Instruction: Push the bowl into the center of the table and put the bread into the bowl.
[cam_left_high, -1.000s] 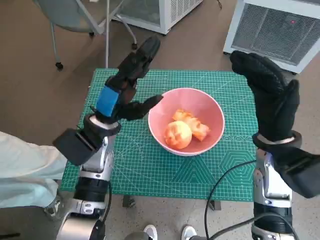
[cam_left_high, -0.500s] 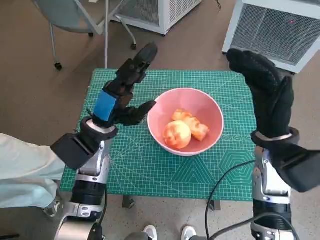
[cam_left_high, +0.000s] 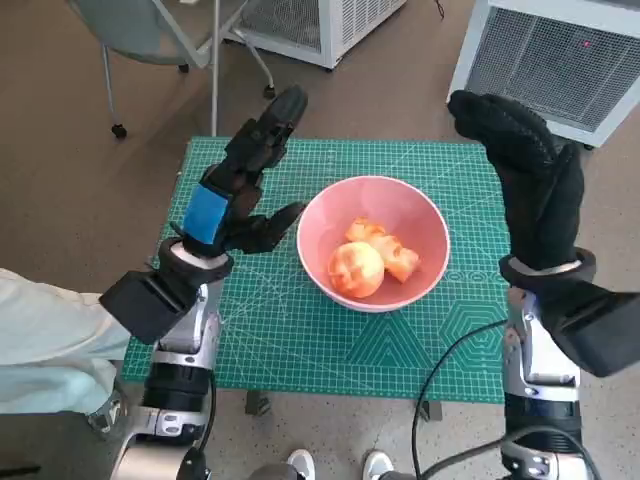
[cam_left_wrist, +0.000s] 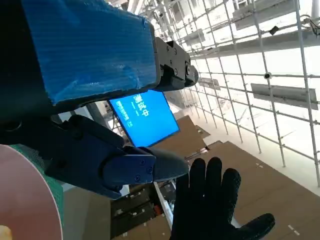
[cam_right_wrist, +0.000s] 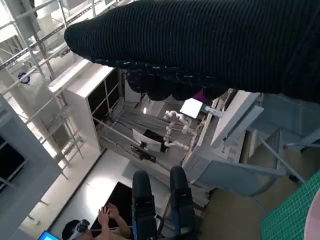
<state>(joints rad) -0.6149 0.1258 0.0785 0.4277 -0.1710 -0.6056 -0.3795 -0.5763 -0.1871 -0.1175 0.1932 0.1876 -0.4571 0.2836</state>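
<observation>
Risk first: the left hand (cam_left_high: 243, 190) hung raised just beside the bowl (cam_left_high: 372, 243), on the bowl's left, w/ its lower finger tip close to the rim. A careless drop or sweep of that arm could've clipped the rim and shoved the bowl off centre, or tipped it and spilled the bread (cam_left_high: 371, 260). Same on the other side: the right hand (cam_left_high: 525, 180) stood upright near the bowl's right edge, so a sideways swing there could knock it too. Cable trailing near the right forearm might snag, prob. minor.

Hands: left was empty, fingers spread, touching nothing. Right was likewise empty, glove fingers extended & apart, well clear of the tabletop (cam_left_high: 300, 330).

Bowl: pink, round, smooth-walled, upright, sitting approx. mid-tabletop on the green cutting mat, maybe slightly toward the right. Looked light enough to slide easily on the mat.

Bread: pale orange-tan pieces, lumpy, crusty-looking, lying inside the bowl at the bottom, toward the near side. Couldn't tell if it was one torn piece or several.

Judgement: both parts of the task looked done; only safe withdrawal of the arms left.
</observation>
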